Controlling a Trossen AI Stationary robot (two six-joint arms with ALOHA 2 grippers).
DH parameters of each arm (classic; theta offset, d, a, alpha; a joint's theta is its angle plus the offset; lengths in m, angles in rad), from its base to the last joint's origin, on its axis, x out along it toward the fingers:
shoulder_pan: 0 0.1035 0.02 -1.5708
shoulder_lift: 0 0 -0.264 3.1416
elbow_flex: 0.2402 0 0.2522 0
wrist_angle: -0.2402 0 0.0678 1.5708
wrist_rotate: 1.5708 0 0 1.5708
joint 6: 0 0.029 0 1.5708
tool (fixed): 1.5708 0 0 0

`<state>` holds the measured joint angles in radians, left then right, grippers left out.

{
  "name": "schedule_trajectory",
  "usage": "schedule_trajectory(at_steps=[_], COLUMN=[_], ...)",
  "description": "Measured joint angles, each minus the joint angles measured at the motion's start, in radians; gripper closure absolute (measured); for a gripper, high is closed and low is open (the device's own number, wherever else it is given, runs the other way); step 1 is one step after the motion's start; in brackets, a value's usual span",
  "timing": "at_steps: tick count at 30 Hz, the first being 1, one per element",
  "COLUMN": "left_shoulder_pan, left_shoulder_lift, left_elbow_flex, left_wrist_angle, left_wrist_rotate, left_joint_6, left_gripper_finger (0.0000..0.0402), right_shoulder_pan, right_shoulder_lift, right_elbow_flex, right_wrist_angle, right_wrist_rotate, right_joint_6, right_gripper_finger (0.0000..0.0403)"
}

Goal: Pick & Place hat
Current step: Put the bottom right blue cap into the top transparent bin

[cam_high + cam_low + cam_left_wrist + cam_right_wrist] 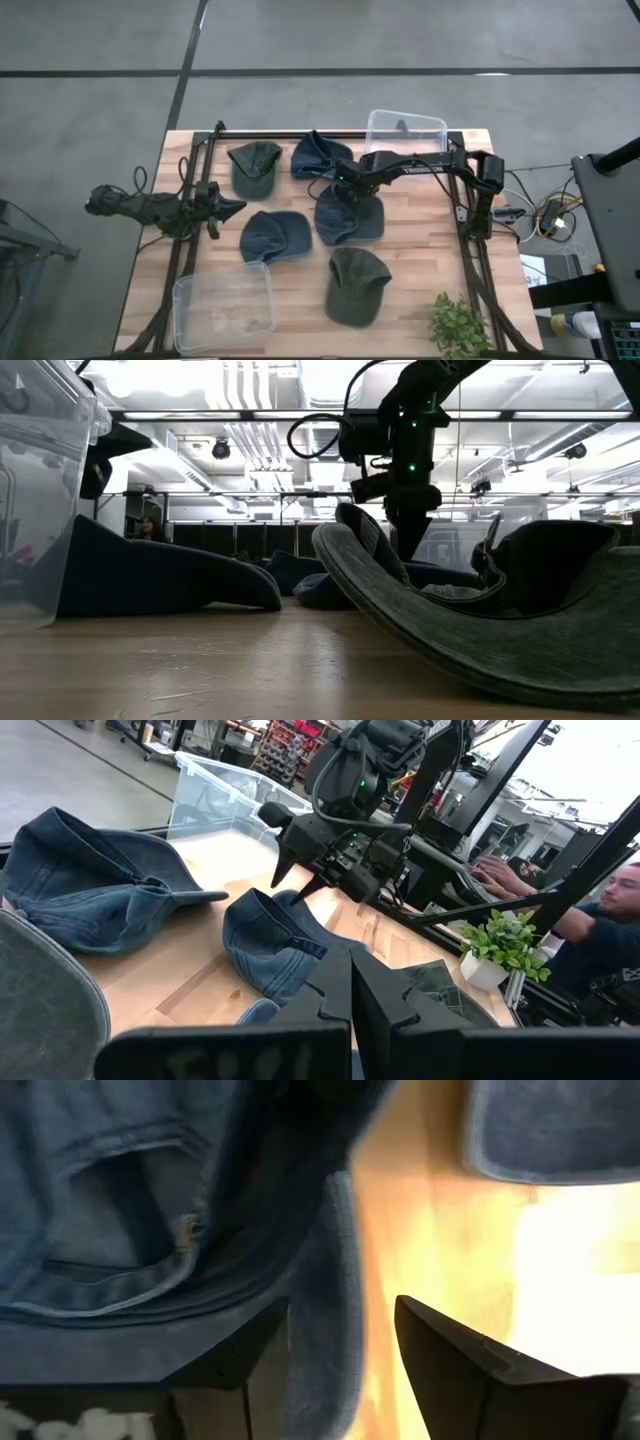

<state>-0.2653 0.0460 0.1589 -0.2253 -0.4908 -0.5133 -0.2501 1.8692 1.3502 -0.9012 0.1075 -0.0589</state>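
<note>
So the right gripper (352, 192) was down over the blue denim hat (349, 215) in the middle of the wooden surface (420, 270), with its fingers spread and the hat's brim edge sitting right between them in the right wrist view, so not clamped on it yet as far as I could tell. The left gripper (232, 208) was parked off at the left side of the surface, fingers pressed together, holding nothing. There were more hats around: another blue hat (272, 236) just beside the target, a third blue hat (318, 155) and a green hat (254, 167) toward the far edge, and another green hat (355, 287) nearer the front. Clear bins sat at the far right (405, 130) and front left (224, 308). What worried me was that the fingers only had a thin bit of floppy fabric between them, so a shallow pinch could've slipped on the lift, or the hat could've sagged and dragged the neighbor lying against it. One finger could also have pressed into the wood if it went lower.
</note>
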Motion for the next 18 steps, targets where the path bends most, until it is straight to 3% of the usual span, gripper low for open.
schedule_trajectory(at_steps=[7, 18], left_shoulder_pan=[0.000, 0.000], left_shoulder_lift=[0.000, 0.000], left_elbow_flex=[0.000, 0.000], left_wrist_angle=[0.000, 0.001], left_wrist_rotate=[0.000, 0.000], left_joint_6=[0.000, 0.001], left_gripper_finger=[0.0401, 0.0401], right_shoulder_pan=[0.011, 0.036], right_shoulder_lift=[-0.001, -0.005], right_elbow_flex=[-0.017, -0.042], right_wrist_angle=[-0.001, -0.018], right_wrist_rotate=[-0.011, -0.018], right_joint_6=[0.039, 0.125], right_gripper_finger=[0.0262, 0.0384])
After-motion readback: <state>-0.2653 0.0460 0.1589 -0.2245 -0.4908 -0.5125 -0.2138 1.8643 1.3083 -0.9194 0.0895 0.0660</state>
